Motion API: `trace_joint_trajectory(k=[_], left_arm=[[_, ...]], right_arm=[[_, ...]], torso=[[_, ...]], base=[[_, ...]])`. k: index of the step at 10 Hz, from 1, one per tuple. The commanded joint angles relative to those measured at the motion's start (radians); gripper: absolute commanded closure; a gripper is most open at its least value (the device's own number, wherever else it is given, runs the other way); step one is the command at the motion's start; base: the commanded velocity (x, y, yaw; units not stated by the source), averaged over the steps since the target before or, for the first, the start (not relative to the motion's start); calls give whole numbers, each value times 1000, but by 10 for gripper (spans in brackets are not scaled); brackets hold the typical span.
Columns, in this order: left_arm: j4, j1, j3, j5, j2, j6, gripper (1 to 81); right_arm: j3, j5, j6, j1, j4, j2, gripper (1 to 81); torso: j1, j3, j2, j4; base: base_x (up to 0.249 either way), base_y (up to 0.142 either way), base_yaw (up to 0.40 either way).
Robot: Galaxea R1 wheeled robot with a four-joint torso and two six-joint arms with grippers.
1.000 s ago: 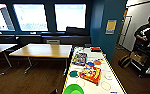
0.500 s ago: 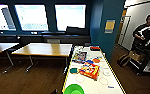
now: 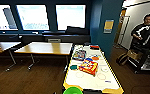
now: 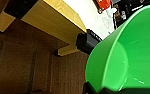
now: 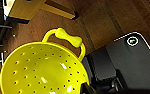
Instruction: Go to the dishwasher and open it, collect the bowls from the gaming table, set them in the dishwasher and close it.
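Green bowl (image 4: 131, 50) (large) beside gaming table (image 4: 51, 20).

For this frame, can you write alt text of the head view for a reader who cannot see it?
A long white-topped gaming table with a yellow edge runs away from the camera, bearing colourful board-game boxes, with a green bowl held by the left gripper in front of its near end. Wooden-topped tables stand to the left under bright windows, and a person stands at far right.

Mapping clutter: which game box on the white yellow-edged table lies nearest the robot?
The red-and-yellow box, mid-table; the bluish box and the dark red one lie farther.
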Motion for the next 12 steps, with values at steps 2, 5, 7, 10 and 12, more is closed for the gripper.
trace_joint_trajectory(k=[2,5,7,10,12], left_arm=[[10,-43,-15,-12,-9,35,811],[10,29,-49,-30,15,72,811],[10,90,-95,-41,61,111,811],[9,159,-184,-56,129,156,811],[10,185,-205,-56,147,177,811]], right_arm=[[-118,-97,-6,64,-20,68,811],[-237,-109,-9,55,-34,146,811],[-380,-170,-9,54,-49,241,811],[-556,-218,-17,49,-66,352,811],[-674,-228,-15,41,-92,425,811]], torso=[[-1,0,0,0],[-1,0,0,0],[-2,0,0,0],[-3,0,-1,0],[-4,1,-2,0]], base=[[-182,0,0],[-182,0,0],[-169,0,0],[-87,0,0],[0,0,0]])
